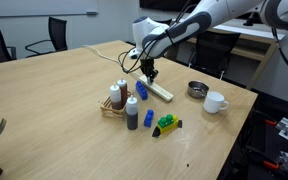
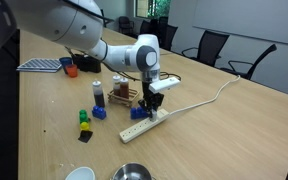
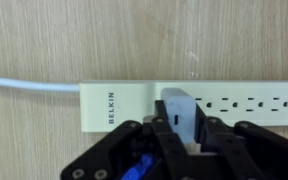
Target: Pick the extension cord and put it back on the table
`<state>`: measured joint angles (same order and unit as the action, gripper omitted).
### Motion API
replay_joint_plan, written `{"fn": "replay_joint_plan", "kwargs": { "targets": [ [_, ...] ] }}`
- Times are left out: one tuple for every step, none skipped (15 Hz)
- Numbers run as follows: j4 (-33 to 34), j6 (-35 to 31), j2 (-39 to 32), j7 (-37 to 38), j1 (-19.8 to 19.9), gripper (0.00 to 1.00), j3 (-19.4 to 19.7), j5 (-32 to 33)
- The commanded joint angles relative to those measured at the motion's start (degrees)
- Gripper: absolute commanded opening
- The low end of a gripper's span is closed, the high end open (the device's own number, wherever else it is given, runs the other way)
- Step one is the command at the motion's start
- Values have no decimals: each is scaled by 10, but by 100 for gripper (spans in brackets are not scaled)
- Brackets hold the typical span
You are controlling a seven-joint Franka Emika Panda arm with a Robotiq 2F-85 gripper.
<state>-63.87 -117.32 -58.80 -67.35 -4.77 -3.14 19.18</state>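
The extension cord is a white Belkin power strip (image 3: 246, 103) lying flat on the wooden table, with its white cable (image 3: 29, 84) running off to the left. It shows in both exterior views (image 1: 162, 92) (image 2: 147, 123). My gripper (image 3: 181, 118) is directly over the strip near its cable end, with the fingers closed on a grey object that overlaps the strip's top. In the exterior views the gripper (image 1: 150, 73) (image 2: 155, 101) points straight down at the strip. The strip rests on the table and is not lifted.
A small wooden rack with bottles (image 1: 115, 100) and blue blocks and a dark bottle (image 1: 132, 113) stand close beside the strip. A green toy (image 1: 167, 125), a metal bowl (image 1: 197, 89) and a white mug (image 1: 216, 101) sit near the table edge. Chairs stand behind the table.
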Motion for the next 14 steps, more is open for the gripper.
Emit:
{"fn": "replay_joint_plan", "kwargs": {
  "targets": [
    [-53,-16,33,-22,1,6,5,15],
    [-54,-15,33,-23,2,8,3,12],
    [-54,-12,34,-18,3,51,3,8],
    [-55,-12,35,-15,3,52,3,7],
    [-54,-4,37,-6,6,58,2,-1],
    [-57,12,45,10,8,64,3,-9],
    [-15,7,10,-4,2,47,4,0],
    [-19,11,16,1,4,54,4,-2],
    [-23,13,21,3,5,62,4,-2],
    [-27,13,24,5,6,64,3,-2],
    [-30,13,25,6,6,64,3,-2],
    [-32,13,26,7,6,64,3,-2],
    [-33,13,26,7,6,64,3,-2],
    [-33,13,26,7,6,89,3,-2]
  ]
}}
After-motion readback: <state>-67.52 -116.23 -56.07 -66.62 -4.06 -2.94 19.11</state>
